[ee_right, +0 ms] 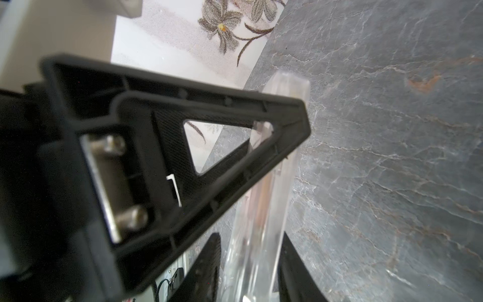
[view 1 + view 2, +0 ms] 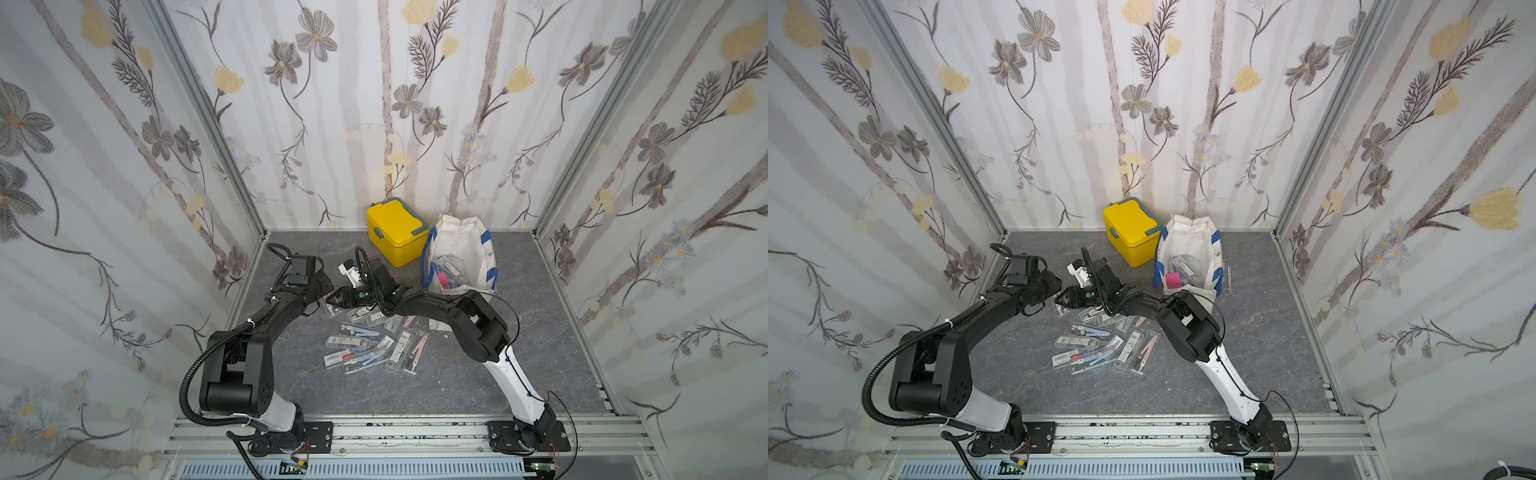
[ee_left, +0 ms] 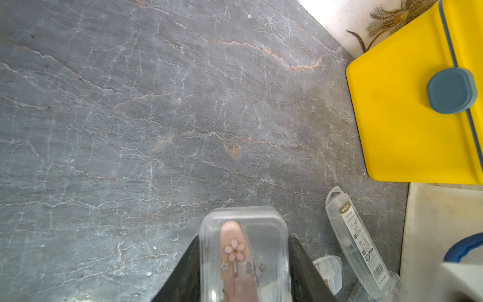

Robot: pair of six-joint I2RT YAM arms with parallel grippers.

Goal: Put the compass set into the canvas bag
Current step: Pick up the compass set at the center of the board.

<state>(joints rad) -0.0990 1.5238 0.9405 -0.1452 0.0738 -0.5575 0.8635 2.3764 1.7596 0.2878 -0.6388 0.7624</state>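
A compass set (image 3: 243,251), a pink compass with flower print in a clear plastic case, sits between the black fingers of my left gripper (image 3: 243,239), which is shut on its long narrow edges. In the right wrist view the same case (image 1: 285,104) shows edge-on, and my right gripper (image 1: 251,235) is closing its fingers around the case. In both top views the two grippers meet left of centre (image 2: 331,300), above the table. The canvas bag (image 2: 465,237) stands open at the back right, with several items inside.
A yellow lidded box (image 2: 395,232) stands just left of the bag. Several more clear compass cases (image 2: 374,345) lie piled on the grey stone table in front of the grippers. Small scissors (image 2: 1227,282) lie right of the bag. Walls close in three sides.
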